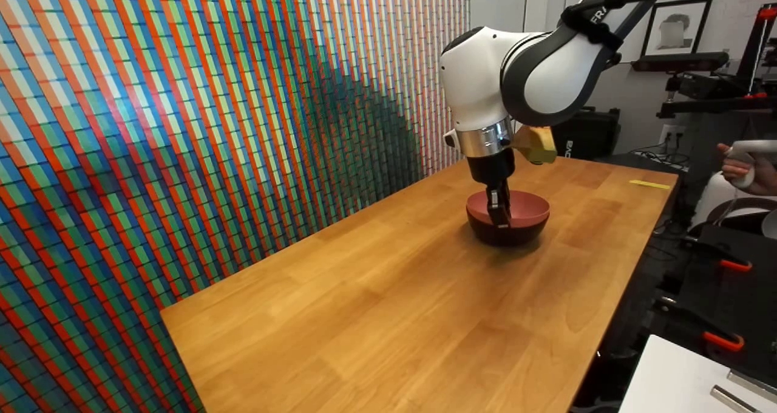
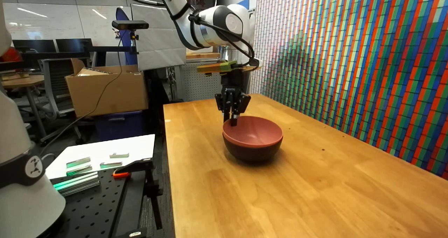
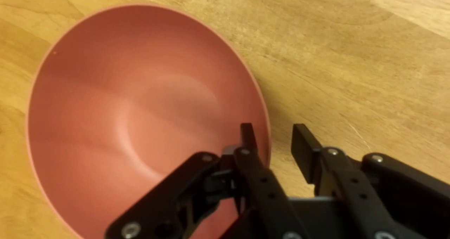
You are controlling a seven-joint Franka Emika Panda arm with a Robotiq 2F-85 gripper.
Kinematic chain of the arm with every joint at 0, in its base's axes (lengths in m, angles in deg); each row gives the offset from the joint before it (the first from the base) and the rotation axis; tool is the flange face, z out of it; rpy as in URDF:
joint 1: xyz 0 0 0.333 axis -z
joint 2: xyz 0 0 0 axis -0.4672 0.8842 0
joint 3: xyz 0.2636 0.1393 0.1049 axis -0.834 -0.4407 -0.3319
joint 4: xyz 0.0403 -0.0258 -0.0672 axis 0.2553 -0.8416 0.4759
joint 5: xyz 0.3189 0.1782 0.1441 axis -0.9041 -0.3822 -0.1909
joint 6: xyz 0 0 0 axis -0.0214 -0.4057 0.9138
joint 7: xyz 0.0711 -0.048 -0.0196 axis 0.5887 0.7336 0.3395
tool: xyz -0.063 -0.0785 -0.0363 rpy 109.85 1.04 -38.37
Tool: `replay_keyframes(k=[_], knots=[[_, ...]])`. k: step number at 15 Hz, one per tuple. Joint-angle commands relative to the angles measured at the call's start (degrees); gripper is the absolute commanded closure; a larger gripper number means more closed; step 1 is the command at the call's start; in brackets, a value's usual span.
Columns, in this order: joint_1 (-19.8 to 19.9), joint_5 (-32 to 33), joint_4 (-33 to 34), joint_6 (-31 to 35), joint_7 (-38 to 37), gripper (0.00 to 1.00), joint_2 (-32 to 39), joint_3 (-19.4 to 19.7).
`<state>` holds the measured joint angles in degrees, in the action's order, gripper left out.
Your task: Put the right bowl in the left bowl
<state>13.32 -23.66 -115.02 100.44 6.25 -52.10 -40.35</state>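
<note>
The red bowl (image 1: 529, 206) sits nested inside the black bowl (image 1: 511, 235) on the wooden table. In both exterior views the red rim stands above the black bowl's outer wall; the red bowl (image 2: 255, 133) and the black bowl (image 2: 252, 153) show so here too. My gripper (image 2: 229, 119) points down at the rim. In the wrist view the gripper (image 3: 270, 130) is open: one finger is inside the red bowl (image 3: 147, 91), the other outside, with a gap on the outer side of the rim. The black bowl is hidden beneath the red one there.
The wooden table (image 1: 364, 291) runs along a colourful tiled wall (image 1: 212, 97). A yellow tape strip (image 1: 649, 184) lies near its far edge. A white board (image 2: 115, 147) with metal bars stands beside the table. A cardboard box (image 2: 108, 91) is behind it. A person's hand (image 1: 749, 173) shows at the side.
</note>
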Motion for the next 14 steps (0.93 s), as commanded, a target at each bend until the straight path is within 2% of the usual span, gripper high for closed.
replay_keyframes(k=[1, 4, 6, 9, 14], knots=[[2.5, -5.9, -1.7, -0.8, 4.8, 0.34, -3.0, -0.4], [6.0, -12.5, -2.5, -0.7, 10.2, 0.10, -8.4, -0.1], [7.7, -14.4, -2.4, -0.7, 12.2, 0.00, -12.6, 0.8], [9.5, -14.6, -1.0, -1.3, 14.0, 0.00, -18.3, 2.7], [11.3, -13.9, 2.0, -7.0, 18.0, 0.00, -24.1, 6.5]])
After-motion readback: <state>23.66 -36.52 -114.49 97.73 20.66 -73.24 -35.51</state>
